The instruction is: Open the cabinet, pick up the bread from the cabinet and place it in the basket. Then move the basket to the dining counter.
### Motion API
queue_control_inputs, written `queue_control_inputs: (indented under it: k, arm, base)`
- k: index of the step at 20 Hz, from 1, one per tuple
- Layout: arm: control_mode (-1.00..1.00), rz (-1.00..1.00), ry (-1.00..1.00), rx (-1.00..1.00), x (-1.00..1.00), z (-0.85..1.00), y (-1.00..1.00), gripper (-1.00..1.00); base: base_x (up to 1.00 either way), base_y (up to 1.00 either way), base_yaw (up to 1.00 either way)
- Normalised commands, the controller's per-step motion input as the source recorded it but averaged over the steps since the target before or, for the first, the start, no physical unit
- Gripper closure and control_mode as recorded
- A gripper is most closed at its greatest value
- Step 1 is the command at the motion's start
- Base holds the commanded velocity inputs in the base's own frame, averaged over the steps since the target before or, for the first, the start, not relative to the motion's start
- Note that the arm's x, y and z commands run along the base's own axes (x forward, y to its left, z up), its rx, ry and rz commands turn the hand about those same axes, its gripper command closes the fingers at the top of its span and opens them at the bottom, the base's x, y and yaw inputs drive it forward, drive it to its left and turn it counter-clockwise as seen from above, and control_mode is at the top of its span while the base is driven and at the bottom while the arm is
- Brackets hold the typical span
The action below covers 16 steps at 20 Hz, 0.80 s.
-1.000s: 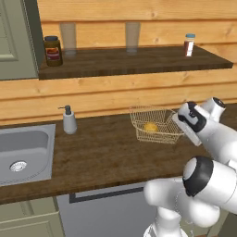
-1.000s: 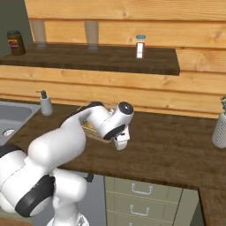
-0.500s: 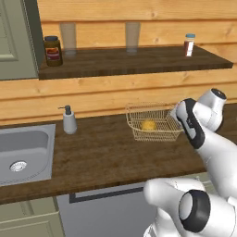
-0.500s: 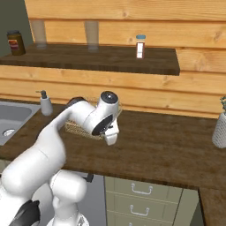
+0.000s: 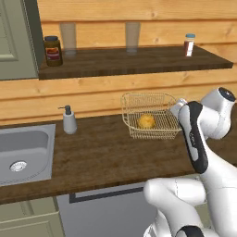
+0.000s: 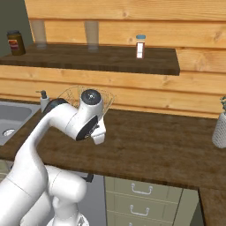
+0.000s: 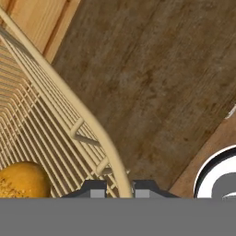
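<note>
Bread (image 5: 146, 121) lies inside the basket (image 5: 134, 101), which tilts above the surface (image 5: 102, 157). The tool (image 7: 119, 188) is closed on the basket rim at one side only, so the basket may swing or slip and the bread may roll out.

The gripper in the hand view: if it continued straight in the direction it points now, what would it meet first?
The gripper is shut on the basket rim, so it already touches that. Going straight on, it would probably meet the dark wood worktop beyond the rim, though depth is unclear.
</note>
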Motion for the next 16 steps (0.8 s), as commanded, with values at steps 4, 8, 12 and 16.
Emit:
queue_control_inputs:
  k: [4,8,12,16]
  arm:
    - [-1.00,0.00,0.00,0.00,-0.47,0.54,0.10,1.00]
    - [-1.00,0.00,0.00,0.00,-0.54,0.38,0.12,1.00]
    - [-1.00,0.00,0.00,0.00,-0.53,0.27,0.11,1.00]
    - [-1.00,0.00,0.00,0.00,-0.46,0.04,0.02,1.00]
  base:
    - [0.00,0.00,0.00]
    - [0.00,0.00,0.00]
    - [0.00,0.00,0.00]
    - [0.00,0.00,0.00]
